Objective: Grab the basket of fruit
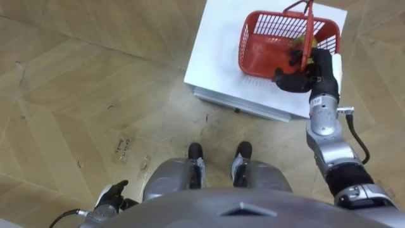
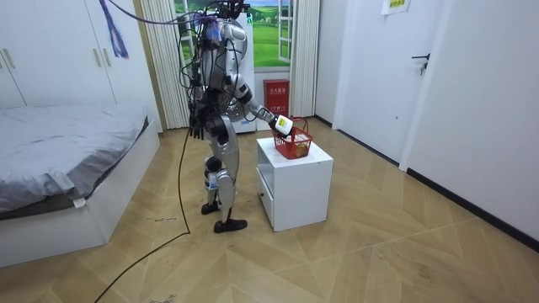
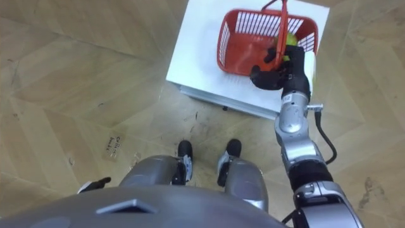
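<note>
A red plastic fruit basket (image 1: 266, 44) with an upright handle (image 1: 309, 25) stands on top of a white bedside cabinet (image 1: 215, 63). A yellow-green fruit (image 1: 299, 42) lies inside, against the right wall. My right hand (image 1: 302, 75) reaches over the basket's near right corner, its fingers curled round the lower part of the handle. My left hand (image 1: 114, 193) hangs relaxed beside my left thigh. In the room view I stand upright just in front of the cabinet (image 2: 295, 181), right arm stretched out to the basket (image 2: 293, 146).
The cabinet has a drawer front facing me (image 1: 243, 104). Parquet floor (image 1: 95, 95) stretches to my left. A bed (image 2: 59, 143) stands at the room view's left. Behind me are a curtained window and a red box (image 2: 275, 91); a door (image 2: 434, 76) is at the room view's right.
</note>
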